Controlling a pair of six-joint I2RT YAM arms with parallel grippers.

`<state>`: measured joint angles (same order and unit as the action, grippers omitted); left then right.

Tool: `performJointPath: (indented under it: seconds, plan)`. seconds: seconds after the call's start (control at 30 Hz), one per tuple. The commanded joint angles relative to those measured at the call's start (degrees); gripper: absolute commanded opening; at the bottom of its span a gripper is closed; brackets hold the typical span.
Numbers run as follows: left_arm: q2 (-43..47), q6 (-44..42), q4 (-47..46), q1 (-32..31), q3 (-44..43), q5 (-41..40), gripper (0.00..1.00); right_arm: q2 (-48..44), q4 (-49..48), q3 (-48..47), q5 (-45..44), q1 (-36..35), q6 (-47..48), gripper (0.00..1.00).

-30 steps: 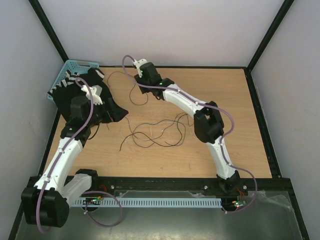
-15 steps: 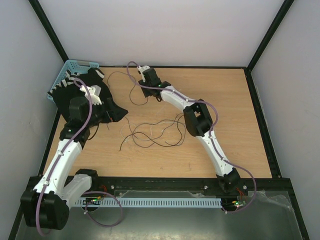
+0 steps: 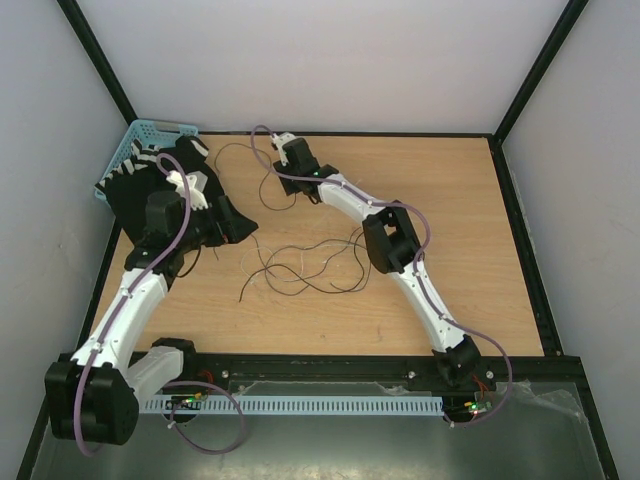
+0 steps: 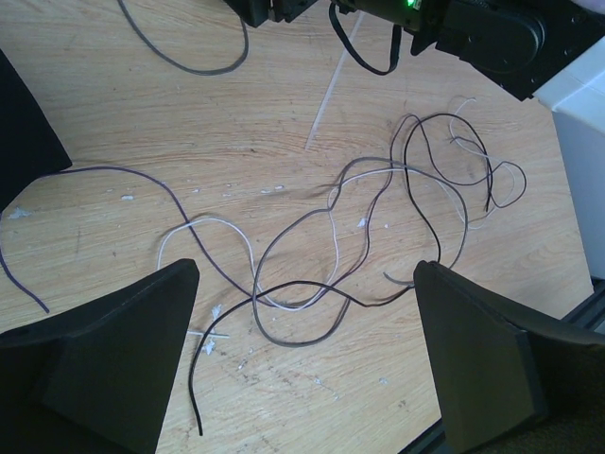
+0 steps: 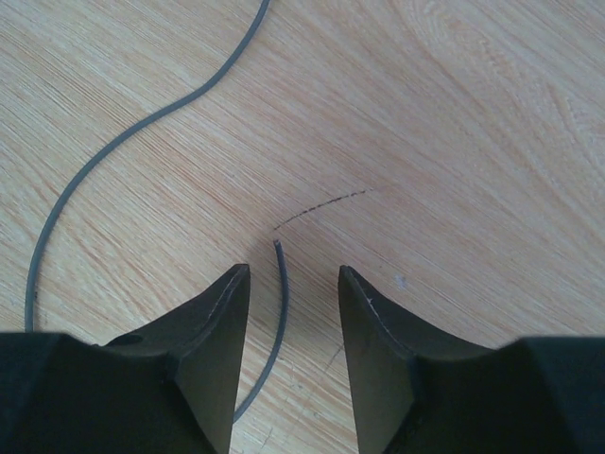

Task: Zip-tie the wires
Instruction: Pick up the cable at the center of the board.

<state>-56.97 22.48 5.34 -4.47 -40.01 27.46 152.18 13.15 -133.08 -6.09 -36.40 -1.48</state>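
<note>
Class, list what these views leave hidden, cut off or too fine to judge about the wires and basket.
- Top view: basket mostly under black striped cloth.
- Top view: wires too thin to count.
- Right wrist view: wire end passes behind the right end effector.
- Left wrist view: wire loop cut by the top edge.

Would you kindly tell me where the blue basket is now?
In the top view, the blue basket sits at the table's far left corner, partly hidden under the black striped cloth.
</note>
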Motion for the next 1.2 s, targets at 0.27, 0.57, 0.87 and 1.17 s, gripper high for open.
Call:
performJointPath:
  seconds: [0.27,0.57,0.87,1.17]
  plan:
    - [-1.09,-0.98,-1.95,0.25,-1.39,0.97,0.99,2.9,-0.97,-2.35,1.42,-0.16,-0.25,0.28]
    - [-0.64,-1.21,-2.0,0.2,-2.1,3.03,0.99,0.79,-0.99,-2.13,3.42,0.19,-0.6,0.0]
    - [-2.88,-2.47,-4.62,-0.32,-3.68,6.48,0.99,-13.06,-1.08,1.2,3.38,0.11,1.46,0.0]
    - [-20.76,-4.32,-18.25,-6.01,-7.46,1.36,0.97,-22.8,-1.06,12.36,4.94,0.1,1.79,0.0]
